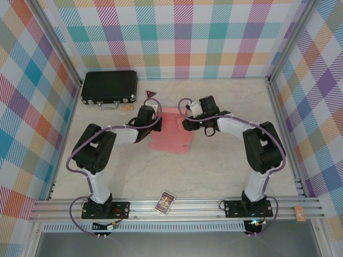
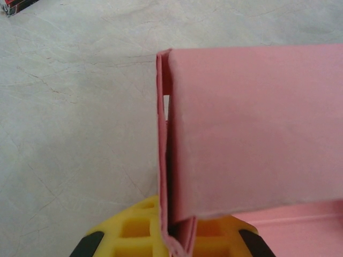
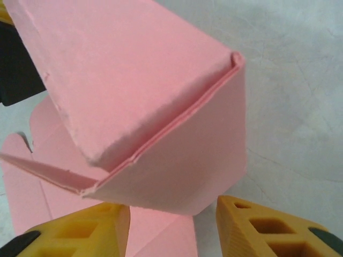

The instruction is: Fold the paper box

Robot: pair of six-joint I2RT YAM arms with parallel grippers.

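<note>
A: Where's the paper box (image 1: 171,134)?
B: Mid-surface (image 1: 214,171), half raised: one wall stands, and the rest lies flat toward 6 o'clock. The left hand (image 2: 179,238), at its 9 o'clock, is clenched on the doubled wall edge.
A: And the right hand (image 3: 172,227)?
B: At 3 o'clock, fingers apart, gripping nothing (the folded corner hangs between them).
A: Advice?
B: Hold the left pinch firm; press along the crease, not the panel, or the card may buckle.
</note>
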